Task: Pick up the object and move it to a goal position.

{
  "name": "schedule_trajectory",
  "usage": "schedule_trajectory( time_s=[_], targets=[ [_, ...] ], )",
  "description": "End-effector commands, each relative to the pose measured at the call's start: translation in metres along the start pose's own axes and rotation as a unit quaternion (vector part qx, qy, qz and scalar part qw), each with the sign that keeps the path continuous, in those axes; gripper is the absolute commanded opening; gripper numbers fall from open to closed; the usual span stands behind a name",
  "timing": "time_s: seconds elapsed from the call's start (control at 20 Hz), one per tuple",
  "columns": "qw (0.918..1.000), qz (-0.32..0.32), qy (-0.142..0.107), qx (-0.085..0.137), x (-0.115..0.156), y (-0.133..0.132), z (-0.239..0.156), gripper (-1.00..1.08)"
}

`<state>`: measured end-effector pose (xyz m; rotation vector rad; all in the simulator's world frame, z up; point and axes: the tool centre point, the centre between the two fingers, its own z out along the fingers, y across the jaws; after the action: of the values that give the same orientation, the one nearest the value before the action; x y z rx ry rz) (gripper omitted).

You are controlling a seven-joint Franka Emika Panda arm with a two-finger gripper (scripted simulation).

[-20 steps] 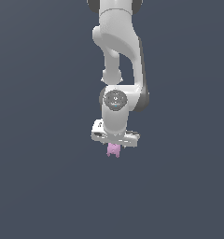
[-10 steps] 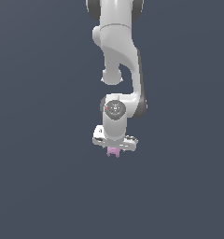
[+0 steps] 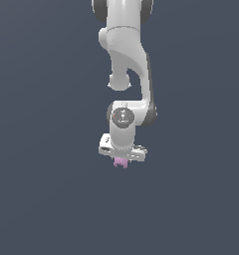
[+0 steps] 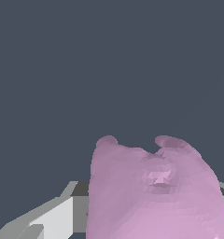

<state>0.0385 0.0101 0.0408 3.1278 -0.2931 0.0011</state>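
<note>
The object [image 3: 121,162] is a small pink-lilac lump with short stubs along its lower edge. It hangs directly under the white claw [image 3: 122,158], touching it and much narrower than the claw's body. In the wrist view the object [image 4: 153,191] fills much of the picture up close, its rounded bumps standing out against the plain dark grey background, with a white and grey finger [image 4: 62,217] of the claw showing beside it. The claw is closed on the object, which sits pinched between the fingers. Above the claw the white arm [image 3: 126,64] rises in a bend to the top edge of the exterior view. Everything around it is the same flat dark grey.
</note>
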Motion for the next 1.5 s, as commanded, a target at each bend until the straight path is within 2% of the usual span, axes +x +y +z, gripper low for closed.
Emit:
schedule_trajectory(
  time_s=[0.0,0.35,0.7,1.0,1.45],
  targets=[
    [1.0000,0.000,0.000,0.000,0.000,0.000,0.000,-1.00],
    [1.0000,0.000,0.000,0.000,-0.002,0.003,-0.008,-1.00],
    [1.0000,0.000,0.000,0.000,-0.010,0.016,-0.037,-1.00],
    [1.0000,0.000,0.000,0.000,-0.023,0.036,-0.082,-1.00],
    [1.0000,0.000,0.000,0.001,-0.047,0.076,-0.174,-1.00]
  ],
)
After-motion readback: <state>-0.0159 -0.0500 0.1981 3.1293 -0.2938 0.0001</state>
